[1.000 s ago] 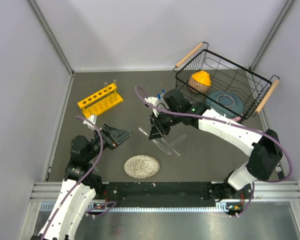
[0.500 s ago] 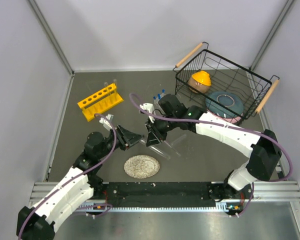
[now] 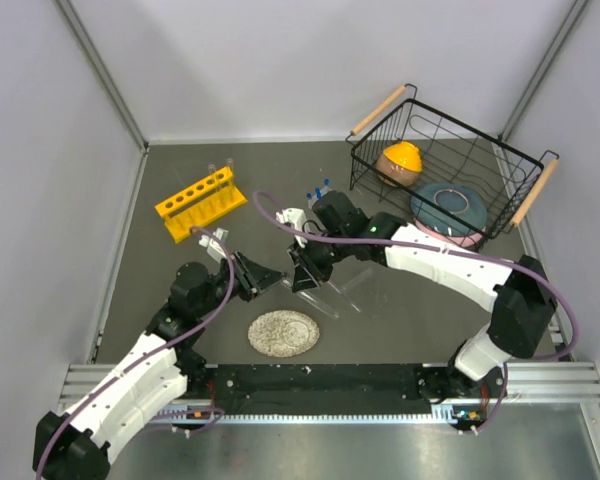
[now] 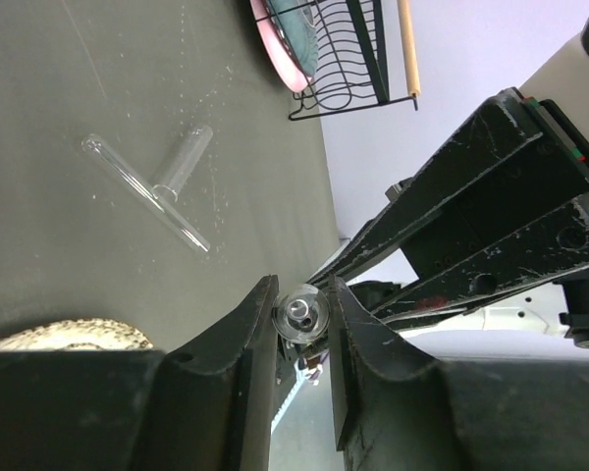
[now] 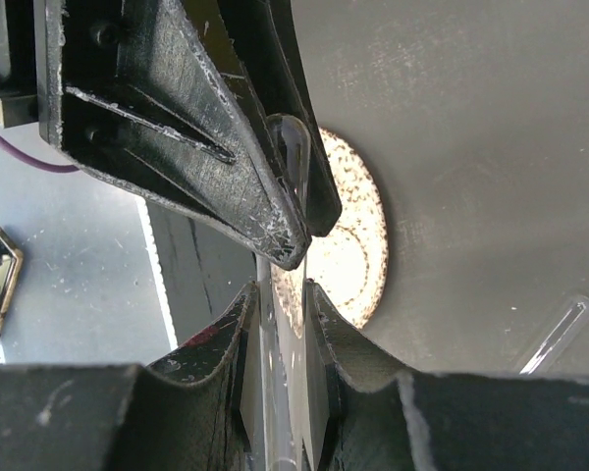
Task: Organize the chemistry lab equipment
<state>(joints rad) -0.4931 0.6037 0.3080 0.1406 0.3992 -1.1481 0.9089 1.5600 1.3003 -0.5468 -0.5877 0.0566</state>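
A long clear test tube is held in the air between both grippers, above the table's middle. My left gripper is shut on its rounded end, both fingers pressed against the glass. My right gripper is shut on the same test tube further along. In the top view the left gripper and right gripper meet tip to tip. More test tubes lie on the table beneath them, also showing as test tubes. The yellow rack stands at the back left. Blue-capped vials sit behind the right arm.
A black wire basket with dishes stands at the back right. A round speckled disc lies near the front, just below the grippers. Grey walls close in the table on the left, back and right.
My left arm has reached right toward the right gripper and its jaws have closed onto the test tube's end. The right gripper moved slightly, keeping the tube.
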